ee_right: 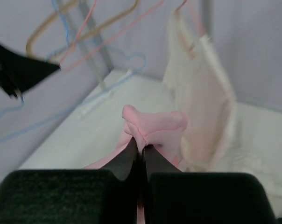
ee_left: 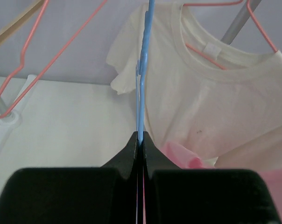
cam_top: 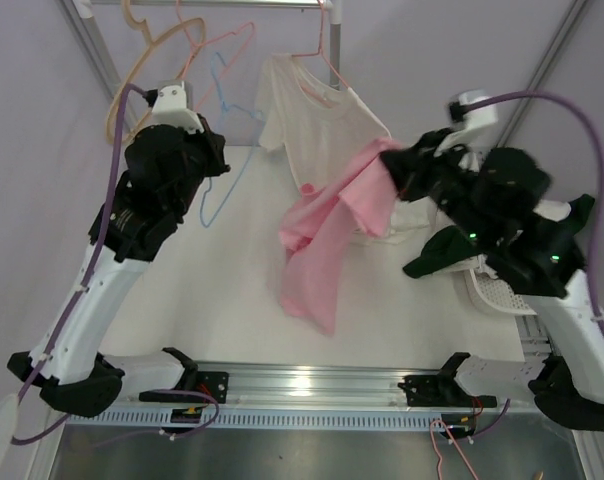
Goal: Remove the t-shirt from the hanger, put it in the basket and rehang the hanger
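I see the left gripper (ee_left: 140, 140) at upper left of the top view, its fingers pressed together on the thin wire of a blue hanger (ee_left: 140, 102). The hanger stands edge-on and bare above the fingertips in the left wrist view. The right gripper (ee_right: 141, 147) sits right of centre in the top view, clamped tight on a bunched fold of the pink shirt (cam_top: 317, 240). From that grip the shirt hangs left and down across the middle of the frame, clear of the blue hanger. Its lower end reaches the white table (cam_top: 202, 300), though I cannot tell whether it rests there. Just behind it, at top centre, a cream shirt (cam_top: 317, 130) hangs on a pink hanger (ee_left: 204, 55), and the pink shirt overlaps its lower edge. At right of the top view a dark cloth (cam_top: 442, 255) lies beside a white basket (cam_top: 502, 290), under the right arm.
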